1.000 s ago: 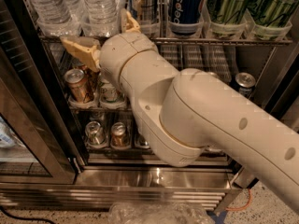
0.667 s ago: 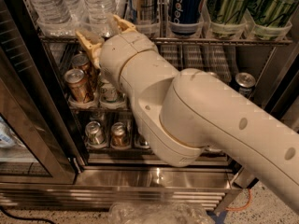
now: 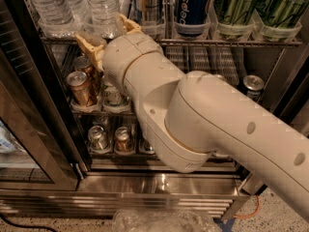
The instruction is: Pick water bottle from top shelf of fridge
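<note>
Two water bottles (image 3: 50, 8) (image 3: 102, 6), clear and ribbed with red-edged label bands, stand in clear cups at the left of the top shelf (image 3: 227, 42), a silver wire rack in the fridge (image 3: 145, 190). Their caps are out of view. My gripper (image 3: 107, 34) is at the shelf's front edge, partly open, with one tan finger (image 3: 88, 45) left of the second bottle's base and the other finger (image 3: 127, 24) on its right. I cannot tell whether the fingers touch the bottle. My large cream arm (image 3: 212, 124) covers the middle of the fridge.
A Pepsi can (image 3: 192, 8) and green cans (image 3: 232, 4) fill the top shelf's right side. Soda cans (image 3: 80, 87) stand on the rack below, with more cans (image 3: 98, 137) lower down. The glass door (image 3: 29, 129) hangs open at left. A crumpled plastic bag (image 3: 164, 221) lies on the floor.
The gripper has stayed at the base of the second water bottle, with its fingers now closed in from either side.
</note>
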